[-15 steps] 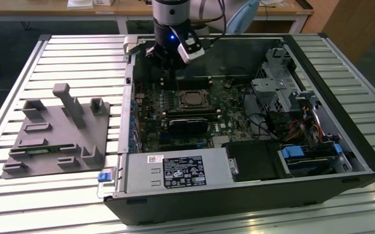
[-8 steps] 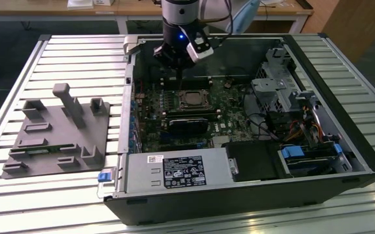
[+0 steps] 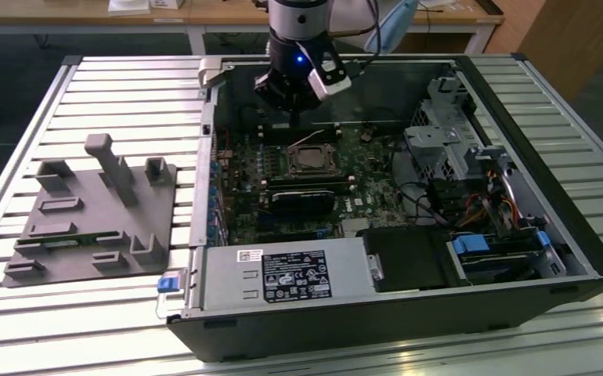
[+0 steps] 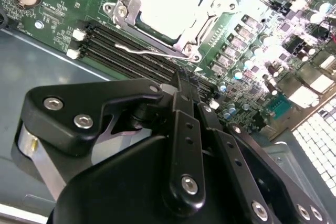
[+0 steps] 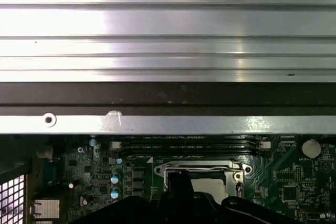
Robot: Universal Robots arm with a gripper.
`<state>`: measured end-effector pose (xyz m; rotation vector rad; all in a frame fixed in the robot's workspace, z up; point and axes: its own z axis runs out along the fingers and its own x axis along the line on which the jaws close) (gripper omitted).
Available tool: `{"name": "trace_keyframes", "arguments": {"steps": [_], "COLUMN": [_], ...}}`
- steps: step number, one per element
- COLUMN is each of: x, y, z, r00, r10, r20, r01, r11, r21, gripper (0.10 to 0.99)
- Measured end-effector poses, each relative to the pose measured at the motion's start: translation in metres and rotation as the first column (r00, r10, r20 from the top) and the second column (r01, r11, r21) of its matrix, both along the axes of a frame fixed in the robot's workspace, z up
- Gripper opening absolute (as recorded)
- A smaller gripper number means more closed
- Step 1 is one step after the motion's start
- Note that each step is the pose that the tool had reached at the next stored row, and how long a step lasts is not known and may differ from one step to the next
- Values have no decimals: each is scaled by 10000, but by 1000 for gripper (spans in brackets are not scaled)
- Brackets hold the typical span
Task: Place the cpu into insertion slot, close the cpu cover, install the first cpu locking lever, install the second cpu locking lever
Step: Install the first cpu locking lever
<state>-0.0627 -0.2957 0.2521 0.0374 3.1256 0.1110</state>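
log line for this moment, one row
cpu: seated, top showing | cpu cover: down around cpu | pincer: over board, just off cover's edge

A silver metal bench (image 3: 124, 86) with long parallel ribbed slats carries two things. A black computer tower case (image 3: 385, 325) with its side panel open lies flat on its side across the middle and the exterior view's right. A grey moulded plastic fixture tray (image 3: 92, 211) with upright posts and pockets lies on the slats at the exterior view's left, just beside the case
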Motion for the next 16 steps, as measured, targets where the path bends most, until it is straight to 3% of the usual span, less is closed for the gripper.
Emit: {"name": "trace_keyframes", "arguments": {"steps": [3,5,11,16], "x": [0,4,70,97], "y": [-3,-3,-3,-1], "z": [-10,-30,-95,-155], "r00": [10000,10000,10000,9992], "r10": [0,0,14,394], "r20": [0,2,-1,0], "r01": [0,-1,-14,-393], "r11": [9995,9991,9991,9984], "r21": [329,436,421,417], "gripper": [106,106,106,106]}}
